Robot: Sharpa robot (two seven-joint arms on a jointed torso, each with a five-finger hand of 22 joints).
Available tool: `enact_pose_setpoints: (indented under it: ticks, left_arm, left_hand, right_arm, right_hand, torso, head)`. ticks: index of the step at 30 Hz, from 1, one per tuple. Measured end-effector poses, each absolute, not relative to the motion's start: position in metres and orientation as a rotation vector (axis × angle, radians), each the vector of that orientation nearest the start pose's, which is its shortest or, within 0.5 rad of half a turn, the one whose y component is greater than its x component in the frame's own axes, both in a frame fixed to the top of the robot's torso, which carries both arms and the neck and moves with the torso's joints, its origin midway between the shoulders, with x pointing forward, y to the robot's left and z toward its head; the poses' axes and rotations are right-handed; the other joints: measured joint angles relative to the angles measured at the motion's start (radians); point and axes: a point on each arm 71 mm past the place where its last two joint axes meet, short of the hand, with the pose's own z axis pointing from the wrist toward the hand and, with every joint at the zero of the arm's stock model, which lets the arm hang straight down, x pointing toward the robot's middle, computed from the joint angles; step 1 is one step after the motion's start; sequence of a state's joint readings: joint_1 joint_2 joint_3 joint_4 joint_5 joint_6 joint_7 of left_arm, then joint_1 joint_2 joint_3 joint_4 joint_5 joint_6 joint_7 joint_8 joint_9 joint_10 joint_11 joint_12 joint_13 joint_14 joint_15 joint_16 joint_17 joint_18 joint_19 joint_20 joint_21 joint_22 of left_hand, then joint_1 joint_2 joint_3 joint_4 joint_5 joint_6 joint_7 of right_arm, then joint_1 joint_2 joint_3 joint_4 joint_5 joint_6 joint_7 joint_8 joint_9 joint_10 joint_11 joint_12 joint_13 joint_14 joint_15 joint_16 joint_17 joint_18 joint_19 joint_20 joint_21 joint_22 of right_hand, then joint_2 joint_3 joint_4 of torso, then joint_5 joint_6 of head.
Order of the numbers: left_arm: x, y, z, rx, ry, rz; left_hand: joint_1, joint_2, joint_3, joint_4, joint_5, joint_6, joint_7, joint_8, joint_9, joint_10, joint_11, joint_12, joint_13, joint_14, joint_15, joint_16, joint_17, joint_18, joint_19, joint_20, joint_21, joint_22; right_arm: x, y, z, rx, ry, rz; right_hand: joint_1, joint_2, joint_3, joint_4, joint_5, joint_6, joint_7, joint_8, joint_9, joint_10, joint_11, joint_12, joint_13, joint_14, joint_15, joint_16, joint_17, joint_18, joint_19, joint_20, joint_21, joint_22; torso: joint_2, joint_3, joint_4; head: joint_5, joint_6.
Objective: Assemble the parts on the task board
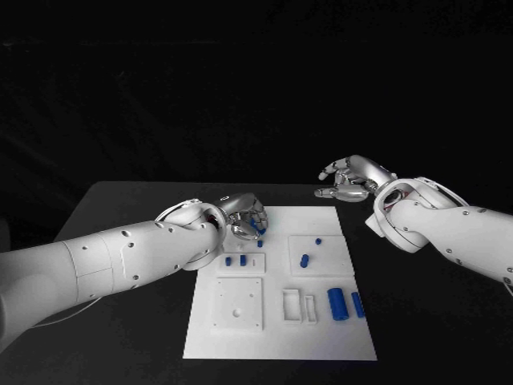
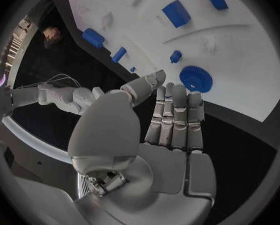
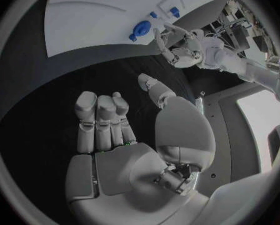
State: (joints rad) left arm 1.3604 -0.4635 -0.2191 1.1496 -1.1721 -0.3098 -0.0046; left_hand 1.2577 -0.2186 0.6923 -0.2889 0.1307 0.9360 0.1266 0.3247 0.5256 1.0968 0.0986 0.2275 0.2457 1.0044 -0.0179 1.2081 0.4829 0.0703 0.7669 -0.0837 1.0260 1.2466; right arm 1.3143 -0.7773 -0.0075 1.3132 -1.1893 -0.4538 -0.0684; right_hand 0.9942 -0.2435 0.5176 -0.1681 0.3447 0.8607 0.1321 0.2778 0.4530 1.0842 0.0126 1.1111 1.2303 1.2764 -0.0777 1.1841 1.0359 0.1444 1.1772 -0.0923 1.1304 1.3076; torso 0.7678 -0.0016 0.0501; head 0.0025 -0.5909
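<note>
The white task board (image 1: 280,321) lies in the middle of the black table. My left hand (image 1: 245,216) hovers over its far left corner, fingers bent and side by side, thumb apart, holding nothing. Just past its fingertips (image 2: 176,92) a blue gear (image 2: 196,78) lies on the board (image 2: 240,60); the gear (image 3: 140,29) and left hand (image 3: 177,47) also show from the right wrist. My right hand (image 1: 351,180) hangs above the table beyond the board's far right corner, fingers (image 3: 99,120) loosely bent and empty. Other blue parts (image 1: 305,260) lie on the board, among them two cylinders (image 1: 337,303).
Two small blue pieces (image 1: 230,261) stand side by side near the board's left edge, and a small peg (image 1: 318,240) sits further right. White recessed blocks (image 1: 238,303) occupy the board's near half. Bare black table (image 1: 118,208) surrounds the board.
</note>
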Motion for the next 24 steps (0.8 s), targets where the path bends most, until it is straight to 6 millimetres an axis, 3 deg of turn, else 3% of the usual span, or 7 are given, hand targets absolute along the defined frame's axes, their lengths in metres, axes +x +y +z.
enact_pose_setpoints:
  ticks: [9,12,14,24]
  left_arm:
    - [0.556,0.106,-0.18,0.221,1.719,-0.701]
    - [0.555,0.103,-0.181,0.238,1.726,-0.699]
    - [0.555,0.101,-0.182,0.247,1.731,-0.697]
    - [0.555,0.102,-0.189,0.274,1.762,-0.679]
  left_hand:
    - [0.0,0.0,-0.006,0.0,-0.008,0.0,0.0,-0.006,-0.006,0.0,0.0,-0.028,-0.017,0.008,0.008,0.015,0.005,0.001,0.018,-0.004,0.013,0.008]
    - [-0.012,-0.012,-0.014,0.008,-0.057,-0.006,-0.006,-0.015,-0.011,-0.006,-0.002,-0.046,-0.026,0.023,0.009,0.03,0.009,0.001,0.036,-0.007,0.029,0.014]
    - [-0.013,-0.013,-0.015,0.01,-0.068,-0.009,-0.002,-0.015,-0.013,-0.006,-0.002,-0.046,-0.029,0.037,0.007,0.042,0.012,0.001,0.05,-0.011,0.039,0.018]
    - [-0.017,-0.009,-0.015,0.01,-0.07,-0.009,-0.002,-0.015,-0.016,0.023,-0.007,-0.05,-0.032,0.057,-0.003,0.073,0.022,0.0,0.07,-0.02,0.054,0.028]
  right_arm:
    - [0.547,-0.238,-0.119,0.177,1.455,0.649]
    - [0.547,-0.238,-0.119,0.176,1.455,0.65]
    - [0.547,-0.238,-0.119,0.176,1.455,0.65]
    - [0.547,-0.237,-0.118,0.175,1.456,0.653]
  right_hand:
    - [0.0,0.0,0.0,0.0,0.004,0.0,0.0,0.0,0.0,0.0,0.0,0.004,-0.001,0.0,0.0,0.0,0.001,0.0,0.0,0.0,0.0,0.0]
    - [0.0,0.0,0.0,0.0,0.004,0.0,0.0,0.0,0.0,0.0,0.0,0.004,-0.001,0.0,0.0,0.0,0.001,0.0,0.0,0.0,0.0,0.0]
    - [0.0,0.0,0.0,0.0,0.004,0.0,0.0,0.0,0.0,0.0,0.0,0.004,-0.001,0.0,0.0,0.0,0.001,0.0,0.0,0.0,0.0,0.0]
    - [0.0,0.0,0.0,0.0,0.004,0.0,0.0,0.0,0.0,0.0,0.0,0.004,-0.001,0.0,0.0,0.0,0.001,0.0,0.004,-0.001,0.0,0.0]
  torso:
    - [0.0,-0.0005,0.0011]
    - [0.0,-0.0005,0.0011]
    - [0.0,-0.0005,0.0012]
    - [-0.001,-0.0008,0.003]
  head:
    - [-0.002,-0.004]
    - [-0.004,-0.005]
    - [-0.005,-0.007]
    - [-0.009,-0.012]
